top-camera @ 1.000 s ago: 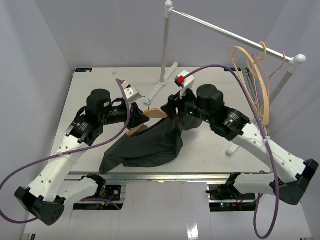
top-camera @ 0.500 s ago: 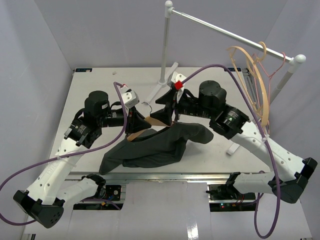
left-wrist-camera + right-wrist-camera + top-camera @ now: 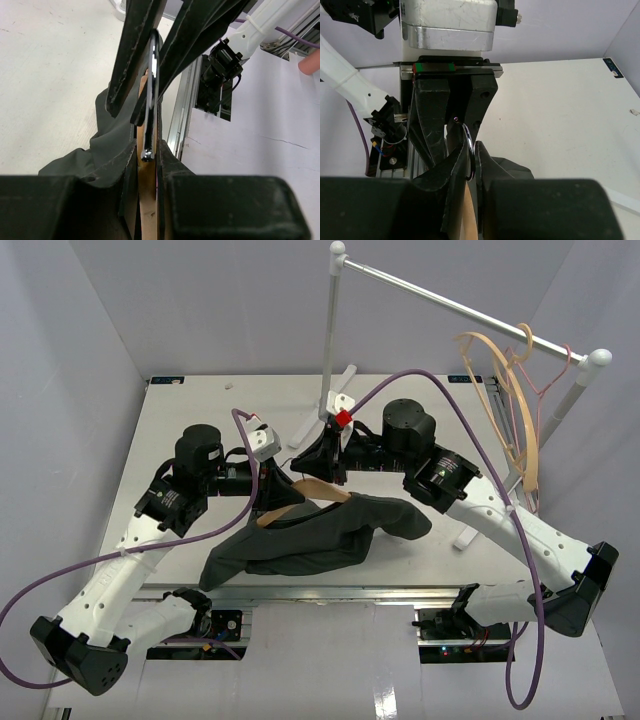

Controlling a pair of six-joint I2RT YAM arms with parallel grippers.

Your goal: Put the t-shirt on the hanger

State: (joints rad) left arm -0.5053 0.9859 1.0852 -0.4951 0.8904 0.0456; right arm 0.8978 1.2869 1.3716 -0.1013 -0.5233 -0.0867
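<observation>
Swung leftward, the right gripper (image 3: 320,462) has shut its jaws on the hanger (image 3: 327,488) that the left gripper (image 3: 283,490) also clamps, likely a handover.

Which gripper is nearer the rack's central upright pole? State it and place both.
Right. The right gripper sits just in front of the pole at its foot. The left gripper is farther off, toward the near left.

The left gripper (image 3: 283,488) and right gripper (image 3: 322,468) meet at the hanger (image 3: 322,490) above the t-shirt (image 3: 310,537) on the table (image 3: 200,410)
</observation>
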